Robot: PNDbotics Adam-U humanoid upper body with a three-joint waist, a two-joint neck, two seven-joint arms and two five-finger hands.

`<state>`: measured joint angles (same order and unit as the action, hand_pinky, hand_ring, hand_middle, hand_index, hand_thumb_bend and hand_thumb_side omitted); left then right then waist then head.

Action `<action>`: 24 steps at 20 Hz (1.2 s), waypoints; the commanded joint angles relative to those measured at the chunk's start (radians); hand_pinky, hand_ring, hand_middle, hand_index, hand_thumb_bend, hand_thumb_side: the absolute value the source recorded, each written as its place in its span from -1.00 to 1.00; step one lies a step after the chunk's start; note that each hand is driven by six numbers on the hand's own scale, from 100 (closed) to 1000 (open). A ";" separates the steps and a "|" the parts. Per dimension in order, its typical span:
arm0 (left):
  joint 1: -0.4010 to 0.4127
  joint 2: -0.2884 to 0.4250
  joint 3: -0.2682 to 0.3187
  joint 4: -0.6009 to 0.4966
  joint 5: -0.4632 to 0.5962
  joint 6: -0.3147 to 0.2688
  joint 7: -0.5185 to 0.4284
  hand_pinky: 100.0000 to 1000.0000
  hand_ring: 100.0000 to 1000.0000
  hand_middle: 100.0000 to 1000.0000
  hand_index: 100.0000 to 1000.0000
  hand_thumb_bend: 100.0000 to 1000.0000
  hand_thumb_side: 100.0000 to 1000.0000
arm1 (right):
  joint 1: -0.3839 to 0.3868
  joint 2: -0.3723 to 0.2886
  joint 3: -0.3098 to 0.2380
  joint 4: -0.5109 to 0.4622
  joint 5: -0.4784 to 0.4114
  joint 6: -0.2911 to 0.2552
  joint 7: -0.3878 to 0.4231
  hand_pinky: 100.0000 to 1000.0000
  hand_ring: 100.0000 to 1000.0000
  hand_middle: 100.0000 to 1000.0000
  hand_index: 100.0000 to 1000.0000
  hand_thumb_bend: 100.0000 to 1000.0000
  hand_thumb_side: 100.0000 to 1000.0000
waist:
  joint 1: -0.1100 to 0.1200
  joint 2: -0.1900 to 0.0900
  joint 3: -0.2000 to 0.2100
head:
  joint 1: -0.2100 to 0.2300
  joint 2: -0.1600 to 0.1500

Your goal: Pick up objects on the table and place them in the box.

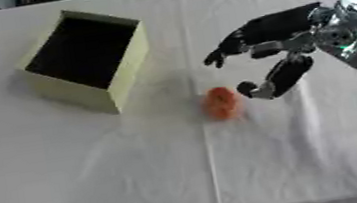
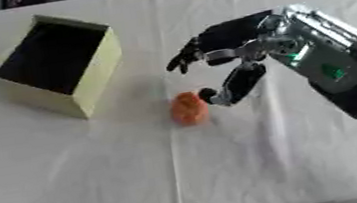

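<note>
An orange, roundish object (image 1: 221,102) lies on the white table near the middle. My right hand (image 1: 268,39) hovers just right of and above it, open, with fingers spread toward the left and the thumb (image 1: 278,79) hanging down close beside the object; whether it touches I cannot tell. A pale yellow box (image 1: 87,59) stands at the upper left, its dark opening facing up and nothing visible inside. My left hand does not show in either view.
The white cloth (image 1: 139,170) covers the whole table, with creases running down its middle. The front edge of the table crosses the bottom of the view. Dark and coloured shapes lie beyond the far edge.
</note>
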<state>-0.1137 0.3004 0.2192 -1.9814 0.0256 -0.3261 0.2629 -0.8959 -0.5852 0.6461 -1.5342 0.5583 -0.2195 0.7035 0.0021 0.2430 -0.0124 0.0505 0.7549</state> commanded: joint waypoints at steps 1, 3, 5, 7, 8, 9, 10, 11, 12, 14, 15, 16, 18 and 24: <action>-0.005 0.022 0.002 -0.019 0.005 0.000 -0.003 -0.05 0.13 0.26 0.43 -1.00 0.28 | 0.001 -0.011 -0.006 0.001 0.026 -0.011 -0.010 0.88 0.73 0.54 1.00 -1.00 -0.57 | 0.001 -0.017 0.003 | -0.002 0.004; -0.006 0.021 0.002 -0.019 0.005 0.000 -0.004 -0.05 0.13 0.26 0.43 -1.00 0.29 | 0.012 -0.010 -0.006 0.003 0.045 -0.015 -0.015 0.89 0.73 0.55 1.00 -1.00 -0.54 | 0.001 -0.016 0.004 | -0.003 0.004; -0.007 0.020 0.001 -0.019 0.006 0.001 -0.006 -0.05 0.13 0.26 0.43 -1.00 0.29 | 0.022 -0.007 -0.009 0.005 0.080 -0.020 -0.024 0.88 0.73 0.53 1.00 -1.00 -0.44 | 0.002 -0.015 0.004 | -0.004 0.003; -0.008 0.020 0.000 -0.019 0.007 0.000 -0.007 -0.05 0.13 0.26 0.43 -1.00 0.28 | 0.030 0.001 -0.010 0.009 0.115 -0.027 -0.035 0.87 0.71 0.44 0.96 -1.00 -0.32 | 0.003 -0.015 0.006 | -0.006 0.002; -0.008 0.020 0.000 -0.019 0.007 0.000 -0.008 -0.05 0.13 0.26 0.43 -1.00 0.28 | 0.032 0.005 -0.009 0.013 0.132 -0.029 -0.040 0.86 0.70 0.42 0.95 -1.00 -0.22 | 0.003 -0.014 0.007 | -0.007 0.001; -0.008 0.019 0.000 -0.019 0.008 0.000 -0.008 -0.05 0.13 0.26 0.43 -1.00 0.29 | 0.035 0.009 -0.009 0.017 0.148 -0.032 -0.045 0.86 0.70 0.38 0.93 -1.00 -0.16 | 0.004 -0.014 0.007 | -0.007 0.001; -0.008 0.019 0.000 -0.019 0.008 0.000 -0.009 -0.05 0.13 0.26 0.43 -1.00 0.29 | 0.037 0.013 -0.011 0.020 0.164 -0.033 -0.055 0.86 0.70 0.37 0.93 -1.00 -0.14 | 0.005 -0.013 0.008 | -0.008 0.001; -0.008 0.018 -0.001 -0.019 0.009 0.001 -0.009 -0.05 0.13 0.26 0.43 -1.00 0.29 | 0.040 0.018 -0.013 0.023 0.184 -0.034 -0.065 0.87 0.70 0.35 0.93 -1.00 -0.08 | 0.005 -0.012 0.008 | -0.009 0.001; -0.009 0.017 -0.002 -0.019 0.010 0.001 -0.010 -0.05 0.13 0.26 0.43 -1.00 0.29 | 0.042 0.022 -0.014 0.025 0.207 -0.035 -0.075 0.87 0.70 0.32 0.93 -1.00 -0.06 | 0.005 -0.011 0.009 | -0.010 0.001; -0.009 0.016 -0.002 -0.019 0.011 0.002 -0.012 -0.05 0.13 0.26 0.43 -1.00 0.30 | 0.046 0.033 -0.017 0.029 0.251 -0.038 -0.097 0.87 0.70 0.31 0.93 -1.00 0.09 | 0.006 -0.010 0.009 | -0.012 0.000; -0.010 0.015 -0.003 -0.019 0.012 0.002 -0.012 -0.05 0.13 0.26 0.43 -1.00 0.30 | 0.049 0.039 -0.017 0.033 0.266 -0.039 -0.107 0.87 0.70 0.32 0.93 -1.00 0.14 | 0.007 -0.009 0.010 | -0.012 0.000; -0.009 0.015 -0.003 -0.019 0.012 0.003 -0.013 -0.05 0.13 0.26 0.43 -1.00 0.30 | 0.051 0.046 -0.016 0.037 0.275 -0.041 -0.116 0.86 0.71 0.33 0.94 -1.00 0.19 | 0.008 -0.008 0.010 | -0.012 0.000; -0.009 0.014 -0.002 -0.019 0.013 0.004 -0.015 -0.05 0.13 0.26 0.43 -1.00 0.30 | 0.055 0.056 -0.015 0.044 0.286 -0.043 -0.126 0.87 0.73 0.33 0.93 -1.00 0.24 | 0.009 -0.006 0.011 | -0.014 -0.001; -0.009 0.011 -0.003 -0.019 0.013 0.005 -0.021 -0.06 0.13 0.26 0.43 -1.00 0.29 | 0.063 0.069 -0.015 0.070 0.326 -0.058 -0.128 0.88 0.75 0.33 0.92 -1.00 0.33 | 0.009 -0.001 0.013 | -0.014 0.000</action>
<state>-0.1144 0.2993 0.2160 -1.9814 0.0356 -0.3199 0.2464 -0.8205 -0.5081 0.6462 -1.4649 0.8699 -0.2743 0.5776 0.0101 0.2556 -0.0005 0.0386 0.7551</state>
